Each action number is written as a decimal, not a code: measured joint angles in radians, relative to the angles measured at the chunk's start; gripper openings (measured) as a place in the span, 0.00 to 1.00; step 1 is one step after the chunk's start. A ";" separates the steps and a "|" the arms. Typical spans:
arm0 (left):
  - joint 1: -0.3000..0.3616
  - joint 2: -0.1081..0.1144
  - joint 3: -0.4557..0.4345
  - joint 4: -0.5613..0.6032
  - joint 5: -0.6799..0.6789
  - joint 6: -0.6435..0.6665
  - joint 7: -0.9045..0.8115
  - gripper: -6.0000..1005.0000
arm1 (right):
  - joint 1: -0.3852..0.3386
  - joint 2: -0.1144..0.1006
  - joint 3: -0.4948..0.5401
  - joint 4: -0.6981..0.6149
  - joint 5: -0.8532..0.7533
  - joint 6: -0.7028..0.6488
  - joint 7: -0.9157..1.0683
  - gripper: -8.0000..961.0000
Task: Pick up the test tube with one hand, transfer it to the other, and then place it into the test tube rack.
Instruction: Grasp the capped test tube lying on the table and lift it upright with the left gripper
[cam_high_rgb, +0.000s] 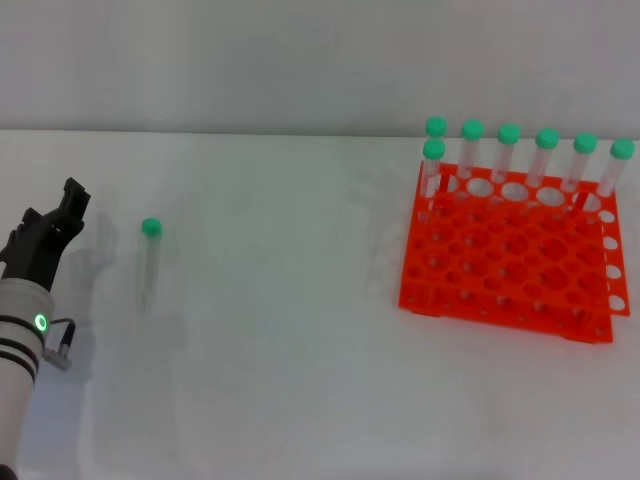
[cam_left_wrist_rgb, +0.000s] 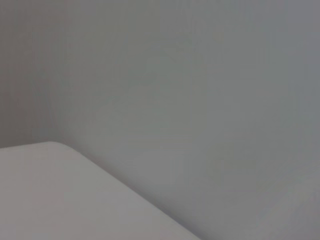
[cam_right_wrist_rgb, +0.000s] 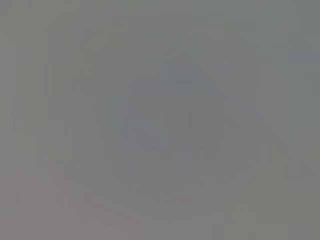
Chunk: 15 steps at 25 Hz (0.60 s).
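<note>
The test tube (cam_high_rgb: 149, 262) lies flat on the white table at the left, with its green cap (cam_high_rgb: 151, 227) toward the far side and its tapered tip toward me. My left gripper (cam_high_rgb: 52, 205) is to the left of the tube and apart from it. It is open and empty, on a white-silver arm (cam_high_rgb: 25, 335) with a green light. The orange-red test tube rack (cam_high_rgb: 510, 265) stands at the right, far from the tube. My right gripper is out of view. The wrist views show only blank grey surfaces.
Several green-capped tubes (cam_high_rgb: 509, 150) stand upright in the rack's back row, with one more (cam_high_rgb: 433, 165) just in front at its left end. A grey wall runs behind the table (cam_high_rgb: 300, 350).
</note>
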 joint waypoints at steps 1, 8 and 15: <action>-0.002 0.000 -0.005 0.000 0.000 -0.001 0.001 0.74 | 0.002 0.000 0.004 -0.004 0.001 0.006 0.000 0.91; -0.042 0.001 -0.029 -0.029 -0.008 -0.068 -0.002 0.75 | 0.016 -0.001 0.008 -0.065 0.003 0.171 -0.033 0.91; -0.045 0.001 -0.025 -0.031 0.003 -0.027 0.006 0.79 | 0.021 0.008 0.007 -0.053 0.003 0.150 -0.128 0.91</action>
